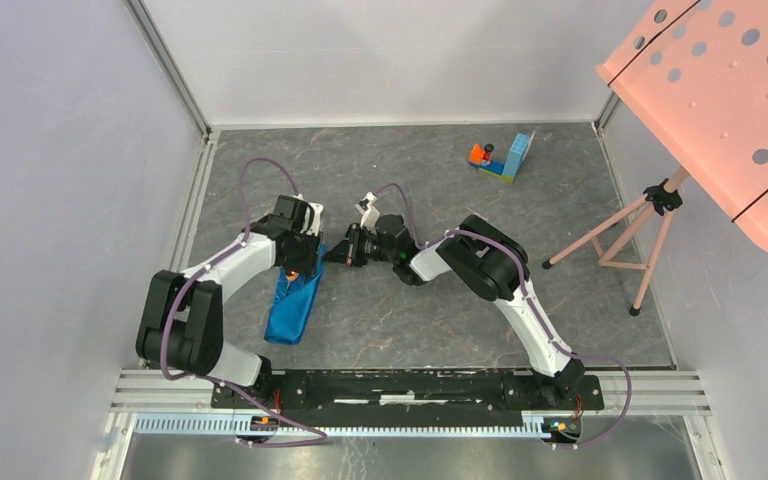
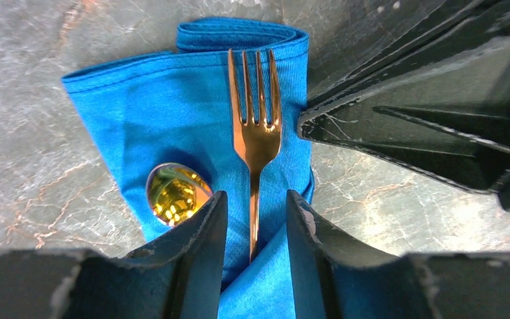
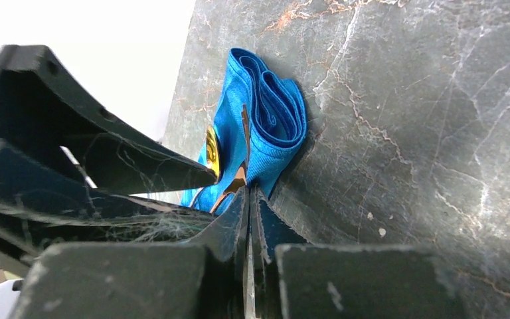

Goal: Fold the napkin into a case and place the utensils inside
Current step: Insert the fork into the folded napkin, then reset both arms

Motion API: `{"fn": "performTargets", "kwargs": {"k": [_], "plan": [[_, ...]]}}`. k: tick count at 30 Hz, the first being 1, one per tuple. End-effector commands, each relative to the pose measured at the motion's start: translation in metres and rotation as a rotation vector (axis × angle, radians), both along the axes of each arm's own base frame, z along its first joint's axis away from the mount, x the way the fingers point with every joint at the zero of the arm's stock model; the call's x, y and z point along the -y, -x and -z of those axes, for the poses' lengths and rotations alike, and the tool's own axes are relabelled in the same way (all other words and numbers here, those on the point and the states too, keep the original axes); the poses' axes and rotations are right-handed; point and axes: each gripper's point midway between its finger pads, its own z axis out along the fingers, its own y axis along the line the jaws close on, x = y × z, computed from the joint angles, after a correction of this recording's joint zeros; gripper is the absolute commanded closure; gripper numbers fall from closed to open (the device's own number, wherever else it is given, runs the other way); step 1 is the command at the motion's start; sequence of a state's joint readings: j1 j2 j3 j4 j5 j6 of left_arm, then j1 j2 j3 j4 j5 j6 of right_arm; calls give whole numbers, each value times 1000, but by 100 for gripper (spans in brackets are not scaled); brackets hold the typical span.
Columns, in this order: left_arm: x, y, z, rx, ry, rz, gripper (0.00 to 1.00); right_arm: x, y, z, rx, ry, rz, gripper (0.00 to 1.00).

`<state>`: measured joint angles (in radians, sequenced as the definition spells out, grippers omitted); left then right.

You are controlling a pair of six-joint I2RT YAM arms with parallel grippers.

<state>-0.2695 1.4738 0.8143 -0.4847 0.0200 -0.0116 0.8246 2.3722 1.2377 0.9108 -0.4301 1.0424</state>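
The napkin (image 1: pixel 288 310) lies folded as a narrow bright blue case on the grey table, between the two arms. In the left wrist view a copper-gold fork (image 2: pixel 255 126) lies on the napkin (image 2: pixel 166 106), with its handle tucked under a cloth flap. A gold spoon head (image 2: pixel 172 193) shows beside it. My left gripper (image 2: pixel 255 196) is open and straddles the fork handle without touching it. My right gripper (image 3: pixel 249 191) is shut, its tips just at the napkin's (image 3: pixel 272 126) right edge. Its fingers (image 2: pixel 398 126) also show in the left wrist view.
An orange-and-blue toy block piece (image 1: pixel 500 158) stands at the back of the table. A pink perforated board (image 1: pixel 720 100) on a tripod (image 1: pixel 610 245) stands at the right. White walls close in the left and back. A metal rail (image 1: pixel 410 385) runs along the near edge.
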Motion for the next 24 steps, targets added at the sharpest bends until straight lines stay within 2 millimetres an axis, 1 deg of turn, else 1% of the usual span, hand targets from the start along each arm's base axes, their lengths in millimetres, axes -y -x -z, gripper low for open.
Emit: {"fn": "performTargets", "kwargs": {"k": [1,2,4,5,6,7,8,9,10,11,12,13,14,15,16,18,19,20,21,22,23,24], "plan": [[0,-13,-39,134,38,-46,53,-3,-8,-24,71,6,18,87],[0,-14,-46,155,43,-44,53,-3,-7,-26,71,12,15,81],[-4,-18,-71,232,44,-66,50,0,-5,-33,91,39,3,72],[-4,-20,-87,281,61,-78,46,4,-4,-37,105,72,-1,68],[-3,-22,-106,338,87,-98,41,7,-3,-45,132,99,-3,64],[-3,-23,-123,394,110,-115,35,13,-1,-45,153,153,-16,60],[-2,-24,-146,461,147,-136,27,20,-1,-52,189,199,-20,55],[-1,-24,-166,517,182,-143,20,29,1,-52,208,261,-24,51],[2,-22,-188,578,226,-149,15,38,1,-59,248,311,-29,46],[4,-20,-210,636,268,-151,13,49,4,-61,269,366,-32,43],[5,-15,-232,696,310,-154,10,61,8,-66,299,412,-39,40],[10,-9,-255,744,370,-142,9,73,13,-73,340,453,-47,37],[13,-3,-276,785,419,-142,7,87,19,-74,361,502,-61,35],[16,5,-301,831,479,-141,6,103,25,-84,414,543,-68,35],[19,13,-325,873,539,-138,5,119,30,-90,451,585,-68,35],[25,34,-372,949,674,-127,3,156,46,-117,540,644,-48,30],[29,45,-394,978,744,-117,2,175,52,-138,590,657,-20,27],[33,57,-416,1010,808,-85,2,192,57,-162,638,665,23,22],[36,67,-432,1028,858,-68,1,207,65,-179,663,669,41,15],[39,78,-449,1047,921,-46,0,220,72,-203,704,645,59,10],[41,87,-461,1064,967,-25,0,235,79,-224,724,653,78,10],[42,98,-474,1084,1018,-13,0,248,85,-252,760,642,119,5]]}}
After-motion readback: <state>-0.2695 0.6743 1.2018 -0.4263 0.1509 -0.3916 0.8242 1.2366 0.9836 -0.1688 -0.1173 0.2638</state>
